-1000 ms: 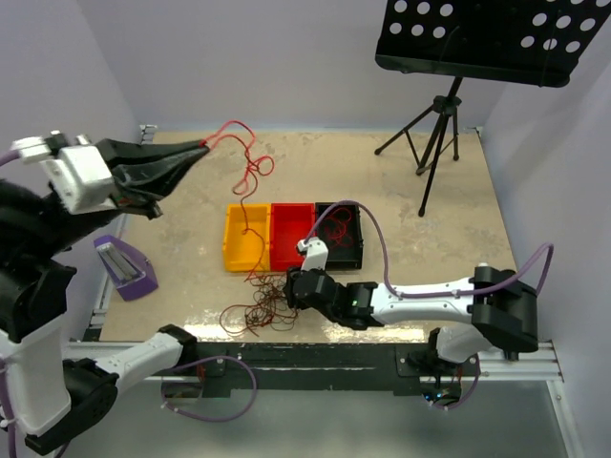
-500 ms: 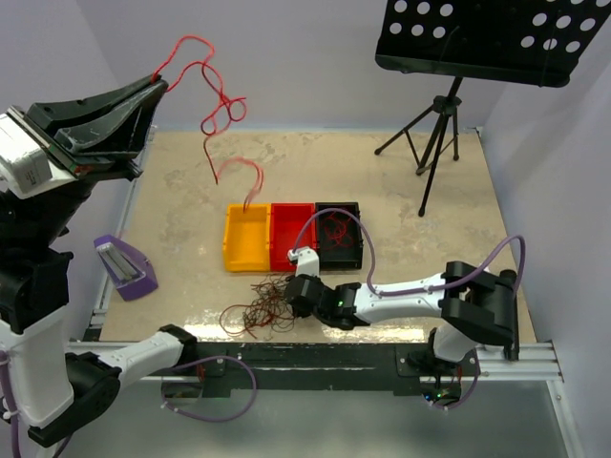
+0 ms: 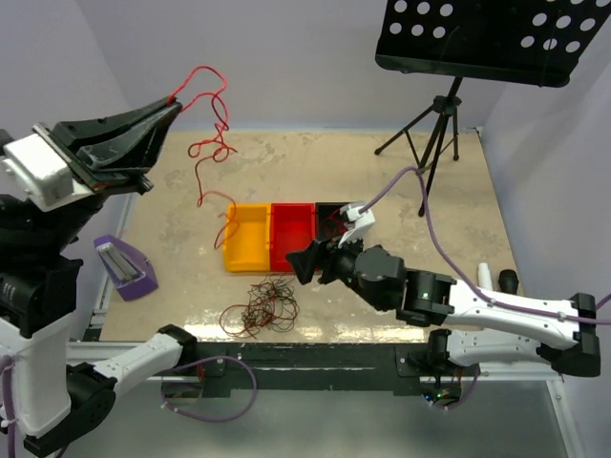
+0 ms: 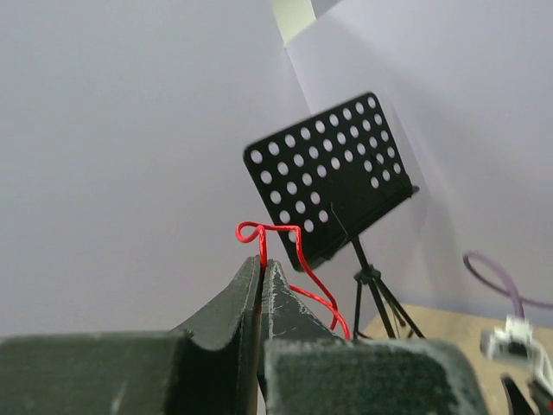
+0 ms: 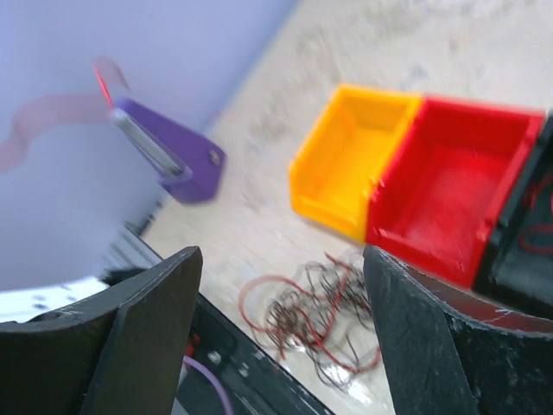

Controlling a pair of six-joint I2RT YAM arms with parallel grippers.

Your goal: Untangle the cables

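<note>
Top external view: the left hand (image 3: 170,103) is raised high at 10 o'clock above the desk (image 3: 430,219), clenched on the top end of one red cable (image 3: 205,143). The cable hangs from it in loose curls toward the yellow bin (image 3: 246,239); whether its lower end touches the bin's rim cannot be told. The tangle of cables (image 3: 260,310), red and dark strands mixed, lies on the desk at 6 o'clock, close to the near edge. Just beyond it, yellow, red (image 3: 291,232) and black (image 3: 336,215) bins stand in a touching row, with some red strands in the black bin. The right hand (image 3: 298,265) sits at 1 o'clock from the tangle, in front of the red bin. A purple holder (image 3: 124,269) lies at 9 o'clock, and a music stand (image 3: 496,38) stands at 1 o'clock.

Left wrist view: the left hand (image 4: 262,275) has its fingers pressed together on the red cable (image 4: 261,238), which loops just above the tips, with the music stand (image 4: 333,177) behind.

Right wrist view, somewhat blurred: the right hand (image 5: 282,252) is released, its fingers (image 5: 147,328) spread wide and holding nothing. The tangle (image 5: 311,316) shows on the desk below the gap between them.
</note>
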